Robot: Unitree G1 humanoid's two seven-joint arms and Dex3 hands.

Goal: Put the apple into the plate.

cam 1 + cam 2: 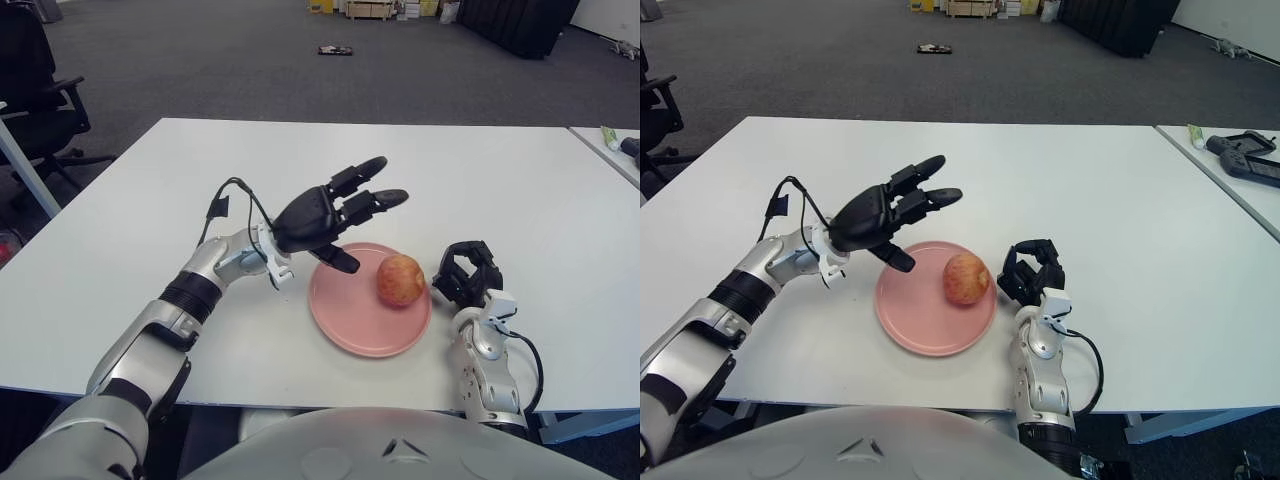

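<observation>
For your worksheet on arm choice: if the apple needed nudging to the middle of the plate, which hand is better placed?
Probably the right hand: it sits curled just beside the apple at the plate edge, while the open left hand is raised above.
</observation>
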